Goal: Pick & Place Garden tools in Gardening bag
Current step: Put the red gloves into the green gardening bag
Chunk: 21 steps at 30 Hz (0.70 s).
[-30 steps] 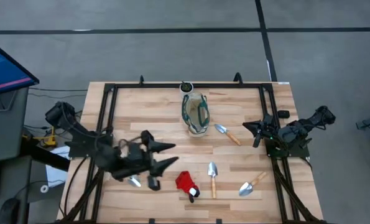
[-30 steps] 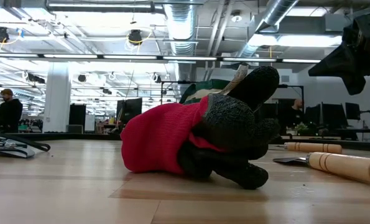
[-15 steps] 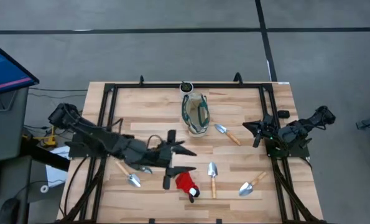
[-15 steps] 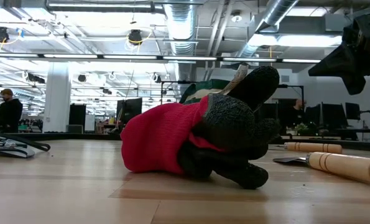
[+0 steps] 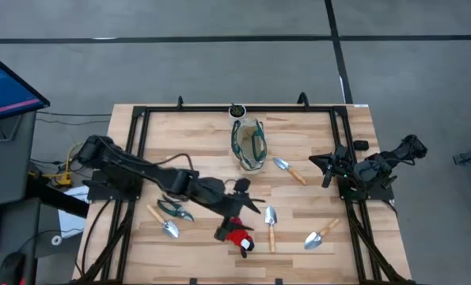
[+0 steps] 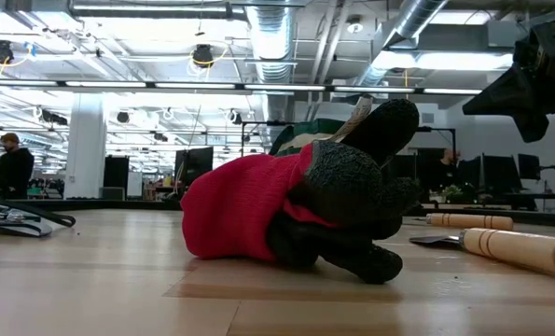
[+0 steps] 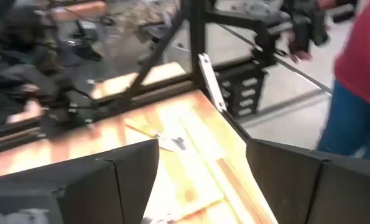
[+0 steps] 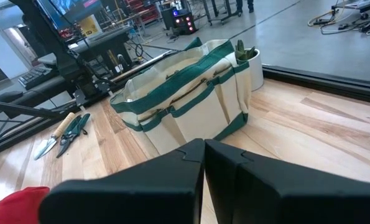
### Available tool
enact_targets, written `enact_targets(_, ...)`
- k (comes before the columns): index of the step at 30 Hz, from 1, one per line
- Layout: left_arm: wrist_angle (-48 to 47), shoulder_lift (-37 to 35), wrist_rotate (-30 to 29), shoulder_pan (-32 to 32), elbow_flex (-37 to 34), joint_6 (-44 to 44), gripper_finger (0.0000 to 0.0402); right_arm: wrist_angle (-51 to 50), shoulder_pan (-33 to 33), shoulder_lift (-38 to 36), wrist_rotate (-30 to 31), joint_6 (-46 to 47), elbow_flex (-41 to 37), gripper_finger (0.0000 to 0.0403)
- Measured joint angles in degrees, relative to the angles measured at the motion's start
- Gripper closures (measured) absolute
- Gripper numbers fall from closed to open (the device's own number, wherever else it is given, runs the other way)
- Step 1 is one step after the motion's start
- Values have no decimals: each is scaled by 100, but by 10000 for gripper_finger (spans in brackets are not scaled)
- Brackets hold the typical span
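Wooden-handled trowels (image 5: 271, 224), shears (image 5: 174, 210) and glove (image 5: 237, 236) all lie outside the gardening bag (image 5: 249, 144); left end effector (image 5: 243, 210) spread above the glove; right end effector (image 5: 317, 162) pressed together, waiting at the right.

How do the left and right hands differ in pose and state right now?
Left hand reaches out over the table middle, above the red-and-black glove; right hand is tucked back at the table's right edge, away from the tools. Left hand's fingers stand apart; right hand's fingers are pressed together. Neither holds anything.
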Motion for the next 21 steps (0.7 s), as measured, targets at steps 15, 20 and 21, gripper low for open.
enact_targets(15,-8,1065,732,-208,0,165,163,-2,0,-1,0,-1,-1,397)
enact_targets(20,-7,1425,796,-201,0,149,163,-2,-2,1,0,-2,-1,397)
enact_targets(21,-8,1499,843,-202,0,148,163,-2,-1,0,0,-2,1,397)
